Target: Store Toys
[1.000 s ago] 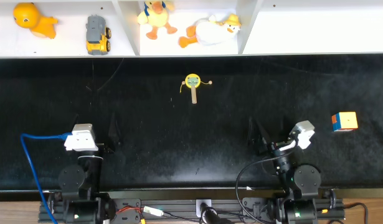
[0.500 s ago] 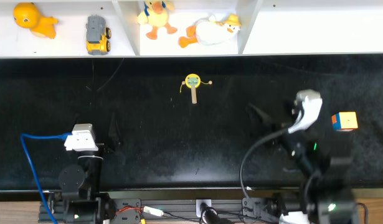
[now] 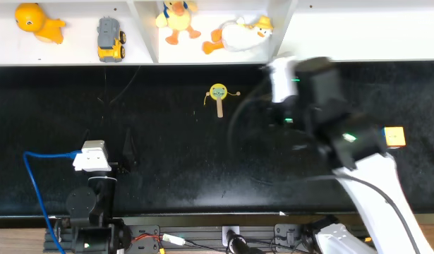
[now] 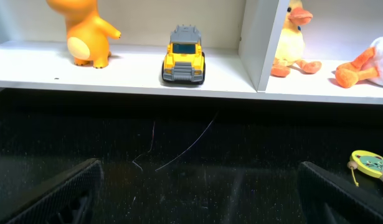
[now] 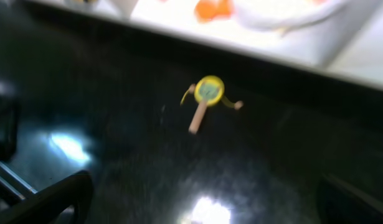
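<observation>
Of the work in hand, we judge the greater part done. The white shelf along the far side of the black counter already holds four toys. An orange dinosaur and a yellow truck stand in the left compartment. A white plush goose and a plush duck sit in the middle one. The bay to the right of them is bare as far as we see it. Two toys are not yet stored, both lying on the counter.

The right arm is lifted and stretched across the middle of the counter. In its wrist view the jaws stand wide apart with nothing between them, and the counter shows below. The left arm sits low near its base at the near side, facing the shelf. Its jaws are likewise spread wide and hold nothing.

The first toy left is a coloured cube, well off to the right and partly behind the right arm. The second is a small rattle drum, which lies flat near the middle of the counter, a little short of the shelf's front edge. Its long axis runs almost square to that edge. The yellow disc points at the shelf and the wooden handle back toward the arms' bases. Thin cords trail to either side of the disc.
</observation>
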### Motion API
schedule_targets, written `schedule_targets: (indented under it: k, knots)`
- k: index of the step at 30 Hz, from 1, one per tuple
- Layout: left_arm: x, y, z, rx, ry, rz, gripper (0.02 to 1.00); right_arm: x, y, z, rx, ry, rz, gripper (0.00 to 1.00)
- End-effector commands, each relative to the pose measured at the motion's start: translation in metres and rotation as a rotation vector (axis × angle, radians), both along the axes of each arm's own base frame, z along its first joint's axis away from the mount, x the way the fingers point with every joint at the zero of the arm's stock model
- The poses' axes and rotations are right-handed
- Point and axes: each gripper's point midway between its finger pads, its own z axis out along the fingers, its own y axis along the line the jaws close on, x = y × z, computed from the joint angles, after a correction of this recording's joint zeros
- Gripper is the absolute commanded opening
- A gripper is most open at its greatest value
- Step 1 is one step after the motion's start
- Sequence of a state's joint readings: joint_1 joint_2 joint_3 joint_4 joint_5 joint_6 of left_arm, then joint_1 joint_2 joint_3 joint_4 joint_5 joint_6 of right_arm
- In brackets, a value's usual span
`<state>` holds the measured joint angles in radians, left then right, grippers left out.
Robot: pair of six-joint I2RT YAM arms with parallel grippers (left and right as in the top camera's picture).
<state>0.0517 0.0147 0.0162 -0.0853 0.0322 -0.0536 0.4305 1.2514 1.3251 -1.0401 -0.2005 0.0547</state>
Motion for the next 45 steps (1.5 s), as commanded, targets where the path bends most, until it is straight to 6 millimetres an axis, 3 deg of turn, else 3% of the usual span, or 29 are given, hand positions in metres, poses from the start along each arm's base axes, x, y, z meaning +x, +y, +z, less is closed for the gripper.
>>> schedule_targets:
  k: [1,8,11,16,20,26,35,45]
  knots:
    - [0.0,0.0,-0.001,-0.014,-0.006,0.003,0.998,0.003,0.024,-0.025,-0.065,0.068,-0.015,0.998]
    - [0.0,0.0,-0.001,-0.014,-0.006,0.003,0.998,0.004,0.068,-0.079,-0.055,0.254,0.002,0.996]
    - [0.0,0.0,-0.001,-0.014,-0.006,0.002,0.998,0.007,0.091,-0.087,0.027,0.302,0.04,0.996]
    - [0.0,0.0,-0.001,-0.014,-0.006,0.003,0.998,0.029,0.11,-0.098,0.08,0.276,0.04,0.996]
    - [0.0,0.0,-0.001,-0.014,-0.006,0.003,0.998,0.05,0.104,-0.119,0.032,0.258,-0.072,0.998]
    - [0.0,0.0,-0.001,-0.014,-0.006,0.003,0.998,0.062,0.089,-0.147,-0.047,0.283,-0.21,0.998]
    - [0.0,0.0,-0.001,-0.014,-0.006,0.003,0.998,0.068,0.089,-0.18,-0.1,0.337,-0.257,0.998]
    - [0.0,0.0,-0.001,-0.014,-0.006,0.003,0.996,0.069,0.094,-0.209,-0.148,0.395,-0.262,0.886]
